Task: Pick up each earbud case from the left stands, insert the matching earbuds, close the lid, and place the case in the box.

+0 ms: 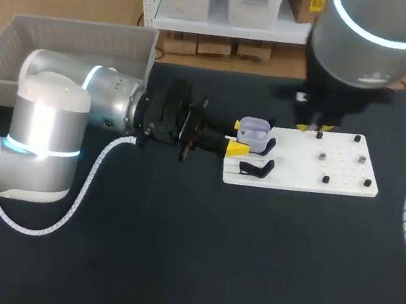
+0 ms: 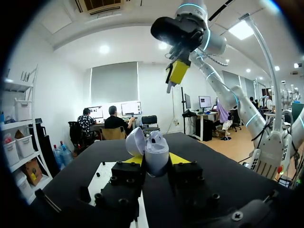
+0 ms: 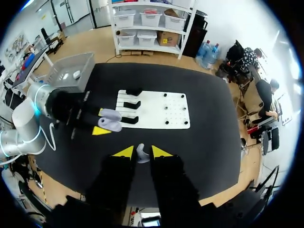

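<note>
Counted at my table:
- Arms, mine: two, each with one pincer, the left gripper (image 1: 238, 136) and the right gripper (image 3: 141, 151).
- Earbud case (image 1: 253, 133), lilac: one.
- Earbud (image 3: 141, 155), pale: one.
- White board (image 1: 298, 164): one.
- Black stands (image 3: 132, 103): three, ranged along the board's 9 o'clock edge in the head view.
- Dark pegs (image 1: 325, 179): four, which stood toward its 3 o'clock end.
- Grey bin (image 1: 68, 39): one.

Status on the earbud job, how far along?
Done: one case is off the stands, lid open, in the left gripper. In hand: the right gripper holds an earbud above the table, not yet inserted. Left: insert earbuds, close the lid, place it in the box. Whether the box already holds cases, I cannot tell.
</note>
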You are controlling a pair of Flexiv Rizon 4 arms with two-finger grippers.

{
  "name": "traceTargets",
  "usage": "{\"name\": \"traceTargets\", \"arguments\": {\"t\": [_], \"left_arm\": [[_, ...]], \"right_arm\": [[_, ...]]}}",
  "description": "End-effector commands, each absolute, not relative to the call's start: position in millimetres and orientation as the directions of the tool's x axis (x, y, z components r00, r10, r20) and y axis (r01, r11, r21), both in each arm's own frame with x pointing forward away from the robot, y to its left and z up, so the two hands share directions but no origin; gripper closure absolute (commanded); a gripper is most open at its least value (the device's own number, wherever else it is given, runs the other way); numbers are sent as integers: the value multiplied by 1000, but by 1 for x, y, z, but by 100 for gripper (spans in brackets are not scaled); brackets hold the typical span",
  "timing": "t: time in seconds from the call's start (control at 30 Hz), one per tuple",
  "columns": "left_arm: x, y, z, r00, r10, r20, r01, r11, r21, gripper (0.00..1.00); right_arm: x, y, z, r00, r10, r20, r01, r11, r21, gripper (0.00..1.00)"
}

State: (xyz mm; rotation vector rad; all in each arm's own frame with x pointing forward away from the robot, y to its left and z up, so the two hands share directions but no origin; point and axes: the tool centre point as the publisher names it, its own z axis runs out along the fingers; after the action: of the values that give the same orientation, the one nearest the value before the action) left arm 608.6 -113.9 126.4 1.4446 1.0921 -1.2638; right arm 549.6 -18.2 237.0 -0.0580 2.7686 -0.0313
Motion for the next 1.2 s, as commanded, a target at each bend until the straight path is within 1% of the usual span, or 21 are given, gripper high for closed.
{"name": "traceTargets", "arguments": {"t": [0.03, 0.53, 0.67, 0.83, 1.03, 1.2], "left_arm": [[607, -114, 126, 90, 55, -994, 977, -200, 77, 100], [607, -114, 126, 90, 55, -994, 977, -200, 77, 100], [607, -114, 126, 90, 55, -994, 977, -200, 77, 100], [607, -114, 126, 90, 55, -994, 977, -200, 77, 100], [607, -114, 126, 90, 55, -994, 977, -200, 77, 100], [607, -114, 126, 90, 55, -994, 977, -200, 77, 100]], "right_arm": [[557, -2, 238, -938, -43, -345, -18, 997, -75, 100], [557, -2, 238, -938, -43, -345, -18, 997, -75, 100], [562, 7, 242, -927, -114, -358, -88, 992, -91, 100], [565, 20, 240, -902, -248, -354, -236, 969, -78, 100], [572, 31, 234, -901, -305, -307, -289, 952, -96, 100], [577, 35, 226, -921, -303, -243, -289, 953, -96, 100]]}}
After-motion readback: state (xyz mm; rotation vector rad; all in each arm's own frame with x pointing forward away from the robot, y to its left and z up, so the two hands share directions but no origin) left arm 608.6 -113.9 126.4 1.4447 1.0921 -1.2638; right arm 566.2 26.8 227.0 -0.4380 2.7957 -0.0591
